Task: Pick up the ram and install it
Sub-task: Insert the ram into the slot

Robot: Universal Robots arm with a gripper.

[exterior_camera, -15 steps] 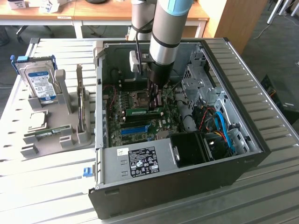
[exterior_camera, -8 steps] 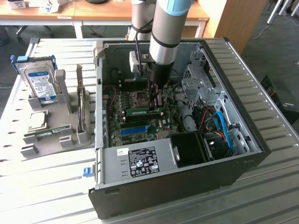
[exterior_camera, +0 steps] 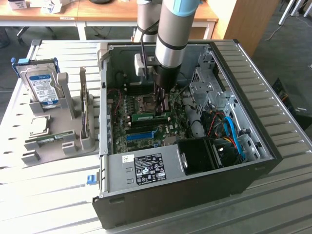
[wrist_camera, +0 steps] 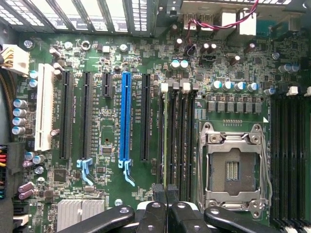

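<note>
**Item: the ram (exterior_camera: 148,117).** We list it as a thin green stick standing on edge in a memory slot of the motherboard (exterior_camera: 124,109). It lies inside the open computer case (exterior_camera: 161,195), just on the far side of the blue slot (wrist_camera: 126,116). We judge the upright pose to follow from the slot, which takes the stick edge-first and no other way.

**Item: gripper (exterior_camera: 161,105).** We record it lowered straight down into the case, over the end of the ram towards the exterior view's right. The jaws are drawn almost fully together. In the wrist view the fingertips (wrist_camera: 159,191) meet over the row of memory slots, beside the empty processor socket (wrist_camera: 232,170). We cannot tell whether they pinch the ram's top edge or merely bear on it. A vertical approach suits the place, since the case walls leave only the top free.

**Item: grey holder (exterior_camera: 68,141).** We place it outside the case, on the slatted table (exterior_camera: 273,204) at the exterior view's left. It keeps spare parts upright and apart, presumably for easy picking:
- a hard drive (exterior_camera: 41,85) at the far end
- a square silver chip (exterior_camera: 39,126) in the middle
- a second green stick (exterior_camera: 48,140) at the near end, well apart from the gripper
</note>
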